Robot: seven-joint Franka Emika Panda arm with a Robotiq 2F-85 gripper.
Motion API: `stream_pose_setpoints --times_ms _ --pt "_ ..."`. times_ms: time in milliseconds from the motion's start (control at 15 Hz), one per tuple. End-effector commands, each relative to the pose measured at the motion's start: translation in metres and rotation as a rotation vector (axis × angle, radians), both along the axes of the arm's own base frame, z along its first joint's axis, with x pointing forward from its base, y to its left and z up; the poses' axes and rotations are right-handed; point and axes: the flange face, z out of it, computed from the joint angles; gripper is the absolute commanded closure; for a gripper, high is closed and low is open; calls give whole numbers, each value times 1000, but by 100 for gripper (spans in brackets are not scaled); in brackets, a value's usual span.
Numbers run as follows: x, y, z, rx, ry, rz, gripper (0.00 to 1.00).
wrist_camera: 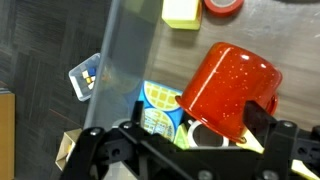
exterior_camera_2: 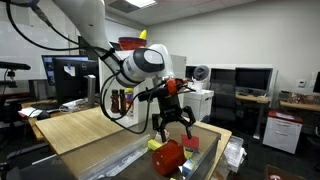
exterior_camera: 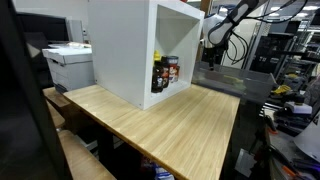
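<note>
The gripper [exterior_camera_2: 173, 131] hangs just above the red mug [exterior_camera_2: 168, 157]. Its 2 fingers [exterior_camera_2: 157, 130] are spread wide, 1 on each side above the mug, and nothing is between them. They do not touch the mug.

The mug rests on a grey surface [exterior_camera_2: 212, 138]. In the wrist view its red body fills the middle of the picture, right in front of the gripper. I cannot tell for sure whether it stands or lies on its side.

A blue and yellow packet [wrist_camera: 158, 105] touches the mug and is partly hidden under its edge. A yellow block [wrist_camera: 181, 12] lies near the mug but apart from it, on the side away from the gripper. A red ring [wrist_camera: 222, 5] lies just beside that block, also beyond the mug. A small clear tub [wrist_camera: 85, 78] lies well apart from the mug, across a pale strip [wrist_camera: 125, 60].

In an exterior view, a wooden table [exterior_camera_2: 80, 128] stands behind the mug.
</note>
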Motion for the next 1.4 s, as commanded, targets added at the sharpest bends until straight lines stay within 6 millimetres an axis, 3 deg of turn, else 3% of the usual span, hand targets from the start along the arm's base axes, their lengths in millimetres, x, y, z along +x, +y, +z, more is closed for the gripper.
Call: stream_pose_setpoints --times_ms 0,400,533,800,867,1000,1133,1333 --pt "10 7 -11 77 32 21 0" --pt "19 24 -28 225 57 42 0" --pt "19 24 -29 249 67 41 5" --pt "18 20 -32 275 102 41 0" --pt "17 19 -33 282 110 43 25" --pt "17 17 -34 284 120 44 28" --pt "17 15 -34 286 130 45 39" --pt "16 11 -34 287 140 39 65"
